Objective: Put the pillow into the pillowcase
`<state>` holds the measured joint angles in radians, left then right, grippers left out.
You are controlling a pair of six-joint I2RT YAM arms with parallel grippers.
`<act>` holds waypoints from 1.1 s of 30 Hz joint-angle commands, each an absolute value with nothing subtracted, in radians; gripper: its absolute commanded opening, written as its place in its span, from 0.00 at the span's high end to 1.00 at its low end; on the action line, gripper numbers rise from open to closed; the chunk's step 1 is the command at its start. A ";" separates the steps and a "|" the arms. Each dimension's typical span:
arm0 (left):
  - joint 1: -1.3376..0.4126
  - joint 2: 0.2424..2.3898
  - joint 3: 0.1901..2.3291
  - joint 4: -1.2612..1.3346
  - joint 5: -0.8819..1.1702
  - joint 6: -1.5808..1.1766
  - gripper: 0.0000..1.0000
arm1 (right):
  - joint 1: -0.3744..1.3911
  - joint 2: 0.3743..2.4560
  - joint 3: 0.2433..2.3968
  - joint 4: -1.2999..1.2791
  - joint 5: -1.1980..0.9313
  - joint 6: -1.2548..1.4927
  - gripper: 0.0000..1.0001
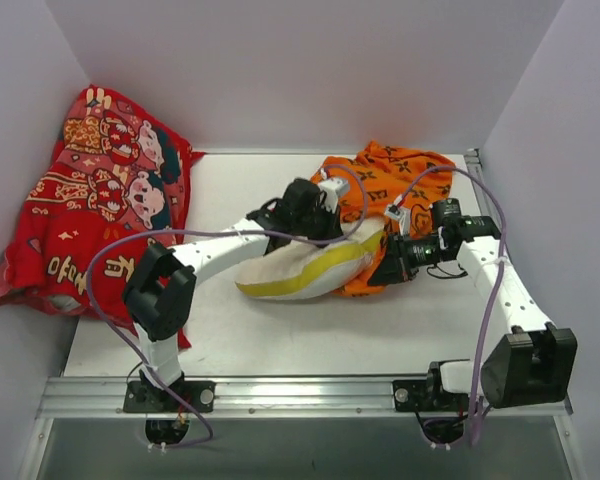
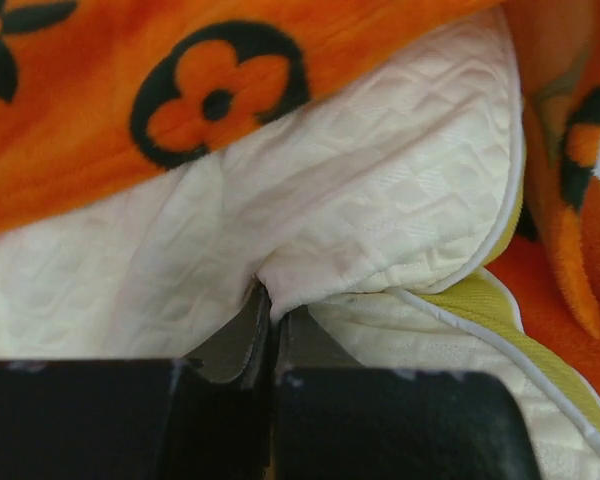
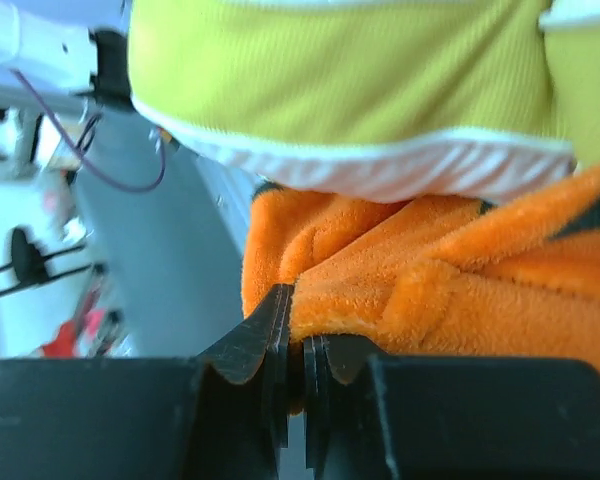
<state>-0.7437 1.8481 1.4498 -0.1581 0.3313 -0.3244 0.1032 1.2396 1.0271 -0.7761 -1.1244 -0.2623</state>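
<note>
Top view: the pillow (image 1: 298, 272) lies at the middle of the table (image 1: 280, 345), its yellow-green band facing 6 o'clock and its 3 o'clock end overlapped by the pillowcase (image 1: 400, 180), which spreads toward 1 o'clock. Left gripper (image 2: 272, 300): jaws clamped on a pinch of pillow fabric. Right gripper (image 3: 296, 318): jaws clamped on the pillowcase's orange edge. Red printed cloth (image 1: 90, 200) at 10 o'clock.

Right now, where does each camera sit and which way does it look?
Top: above, behind the arms, looking down at the table; left arm and right arm show.
Left wrist: faces the pillow; left pincer pinches it.
Right wrist: faces the pillowcase; right pincer pinches its edge.
Shared: both wrist views show pillow and pillowcase.
</note>
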 commanded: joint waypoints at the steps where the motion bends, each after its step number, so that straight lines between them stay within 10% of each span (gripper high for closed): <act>1: -0.747 1.925 1.365 -0.103 0.008 -0.272 1.00 | 0.088 1.321 1.120 -1.248 -1.298 -0.530 0.98; 4: -0.762 1.919 1.290 -0.109 0.009 -0.247 1.00 | 0.046 1.367 1.213 -1.345 -1.282 -0.596 0.58; 6: -0.765 1.884 1.225 -0.094 0.090 -0.223 1.00 | 0.019 1.422 1.291 -1.440 -1.229 -0.690 0.50; 14: -0.766 1.593 1.111 -0.123 0.337 -0.158 0.24 | -0.023 1.402 1.335 -0.857 -0.802 -0.189 0.50; 23: -0.609 1.341 0.997 -0.463 0.362 -0.369 0.09 | 0.330 1.598 1.442 -0.626 -0.231 -0.156 0.45; 33: -0.546 1.403 0.847 -0.397 0.339 -0.442 0.06 | 0.442 1.828 1.512 -0.620 -0.055 -0.202 0.54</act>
<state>-0.5545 1.3708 0.8410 -0.4316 0.3447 -0.4107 0.4320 1.8156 1.4796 -0.6086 -0.1543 -0.1871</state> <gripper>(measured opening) 0.944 0.472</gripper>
